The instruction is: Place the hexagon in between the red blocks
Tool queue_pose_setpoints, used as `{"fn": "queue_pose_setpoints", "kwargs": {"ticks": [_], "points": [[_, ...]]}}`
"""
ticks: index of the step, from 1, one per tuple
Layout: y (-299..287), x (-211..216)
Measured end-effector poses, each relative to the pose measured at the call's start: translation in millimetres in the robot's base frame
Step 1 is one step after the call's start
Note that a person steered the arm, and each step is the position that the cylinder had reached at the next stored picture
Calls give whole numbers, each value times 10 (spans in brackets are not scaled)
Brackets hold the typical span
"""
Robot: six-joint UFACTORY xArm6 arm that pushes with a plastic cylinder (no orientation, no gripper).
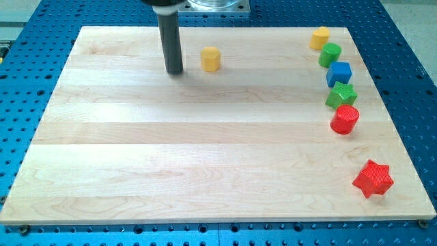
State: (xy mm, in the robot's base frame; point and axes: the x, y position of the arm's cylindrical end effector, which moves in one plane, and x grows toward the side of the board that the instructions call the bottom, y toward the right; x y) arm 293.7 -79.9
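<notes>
The rod's upper end is cut off at the view's top; my tip (175, 71) holds nothing and rests near the board's (171, 157) top edge, just left of the yellow hexagon (210, 59), apart from it. The red cylinder (345, 119) and red star (373, 179) sit by the right edge, well apart from the hexagon. No writing shows anywhere.

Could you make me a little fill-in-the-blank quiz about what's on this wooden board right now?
1. My tip stands just to the view's ____ of the yellow hexagon.
2. The blue cube sits between two ____ blocks in the column at the view's right.
3. The red star lies toward the view's ____ from the red cylinder.
4. The block at the top of that column is ____.

Missing words: left; green; bottom; yellow
</notes>
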Motion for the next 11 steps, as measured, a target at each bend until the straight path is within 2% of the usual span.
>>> {"fn": "queue_pose_setpoints", "kwargs": {"ticks": [1,2,3,4,5,6,7,8,9,10,11], "points": [[509,-120],[1378,752],[1998,1810],[1987,1759],[1910,1364],[2487,1401],[2653,1840],[2651,1830],[2345,1712],[2015,1791],[2083,1996]]}}
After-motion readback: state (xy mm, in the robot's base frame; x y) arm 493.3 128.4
